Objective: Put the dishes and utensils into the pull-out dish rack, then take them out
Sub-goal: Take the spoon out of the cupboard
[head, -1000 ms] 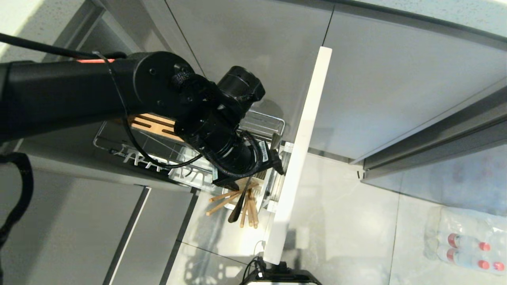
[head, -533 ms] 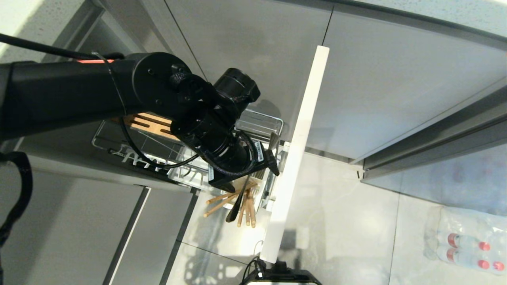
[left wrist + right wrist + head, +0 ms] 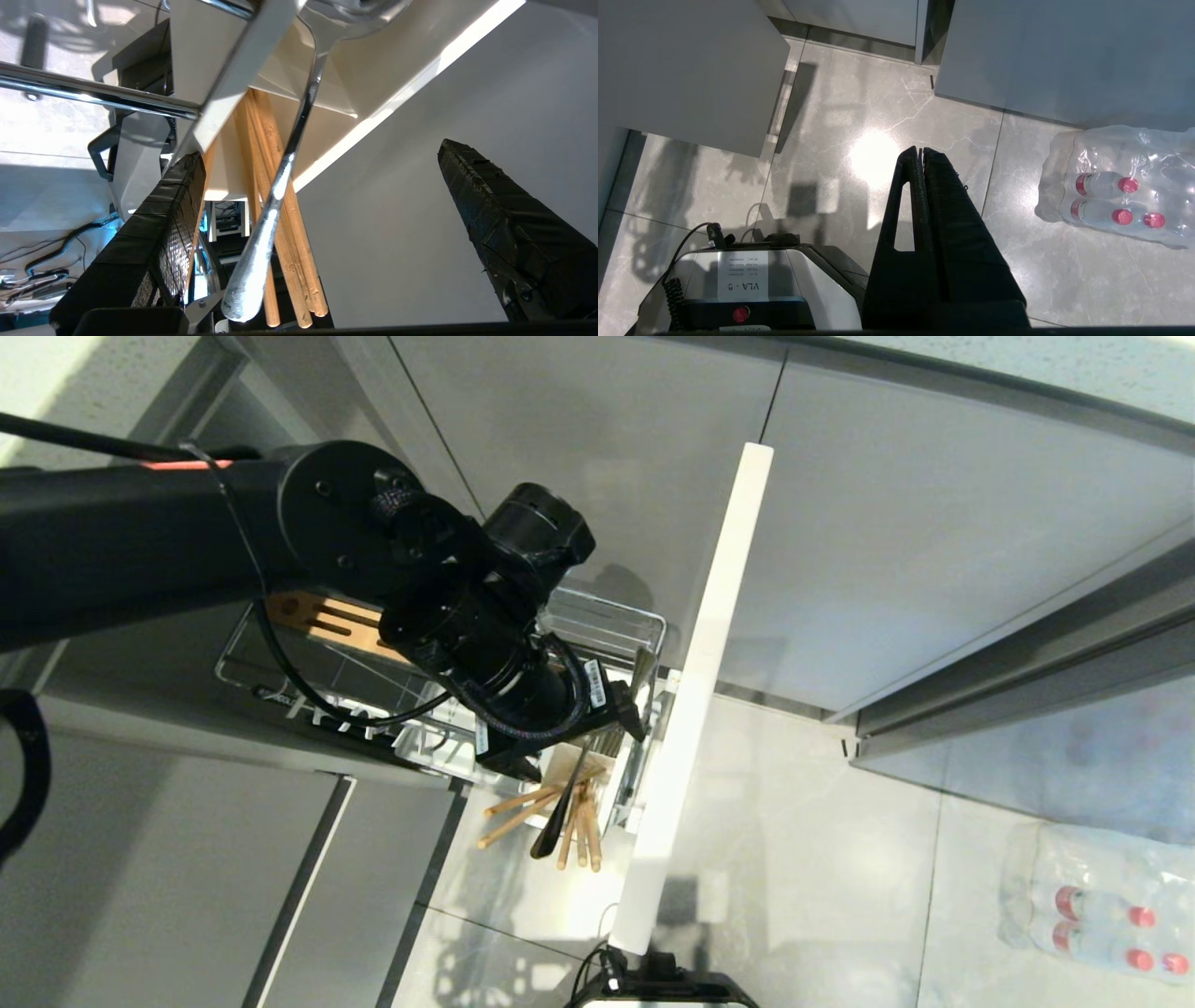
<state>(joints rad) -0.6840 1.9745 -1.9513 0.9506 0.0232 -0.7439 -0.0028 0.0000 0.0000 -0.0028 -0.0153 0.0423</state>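
Observation:
The pull-out dish rack (image 3: 607, 625) is drawn out, its pale front panel (image 3: 709, 663) edge-on. In the white caddy (image 3: 618, 803) several wooden chopsticks (image 3: 523, 807) and a metal spoon (image 3: 560, 812) stand handle-up. My left gripper (image 3: 579, 747) hangs open just above them. In the left wrist view the spoon (image 3: 275, 196) and chopsticks (image 3: 289, 252) rise between the fingers (image 3: 177, 205), close to that one and far from the other; the left gripper (image 3: 320, 151) holds nothing. The right gripper (image 3: 920, 150) is shut over the floor. The dishes are out of view.
A slotted wooden bar (image 3: 322, 621) crosses the rack's far end under my left arm. Grey cabinet fronts (image 3: 887, 551) surround the rack. A shrink-wrapped pack of water bottles (image 3: 1092, 915) lies on the tiled floor at the right. The robot's base (image 3: 752, 284) sits below the right gripper.
The whole picture has barely shifted. My left arm has edged a little up the picture over the caddy, fingers still open. The utensils have stayed in the caddy.

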